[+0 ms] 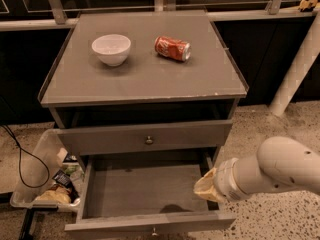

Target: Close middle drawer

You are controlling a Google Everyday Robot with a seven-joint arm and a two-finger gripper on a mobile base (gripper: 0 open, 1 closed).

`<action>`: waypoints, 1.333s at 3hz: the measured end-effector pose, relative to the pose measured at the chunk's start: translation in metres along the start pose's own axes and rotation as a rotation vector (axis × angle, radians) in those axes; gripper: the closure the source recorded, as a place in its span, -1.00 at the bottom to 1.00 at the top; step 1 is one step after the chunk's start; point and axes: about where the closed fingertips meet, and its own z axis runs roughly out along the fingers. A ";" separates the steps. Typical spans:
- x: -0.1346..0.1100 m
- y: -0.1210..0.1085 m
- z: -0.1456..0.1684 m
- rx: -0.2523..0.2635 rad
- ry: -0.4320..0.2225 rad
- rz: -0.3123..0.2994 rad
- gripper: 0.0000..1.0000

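Note:
The middle drawer (145,191) is a wide shallow grey drawer, pulled far out of the cabinet and empty inside. Its low front panel (150,225) runs along the bottom edge of the view, with a small round knob (154,231) on it. My gripper (204,186), tan at the end of a white arm (280,171) that reaches in from the right, sits over the drawer's right side wall, just behind the front panel's right end.
The taller-fronted top drawer (145,136) with its knob (148,140) stands slightly out. A white bowl (111,49) and a red can (172,48) lie on the cabinet top (145,79). A clear bin of clutter (47,181) and a black cable (20,154) lie left. A white post (295,74) stands right.

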 end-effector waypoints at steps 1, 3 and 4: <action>0.016 -0.002 0.047 -0.001 -0.055 0.006 1.00; 0.025 0.007 0.057 -0.010 -0.053 0.001 1.00; 0.041 0.027 0.082 -0.064 -0.037 0.022 1.00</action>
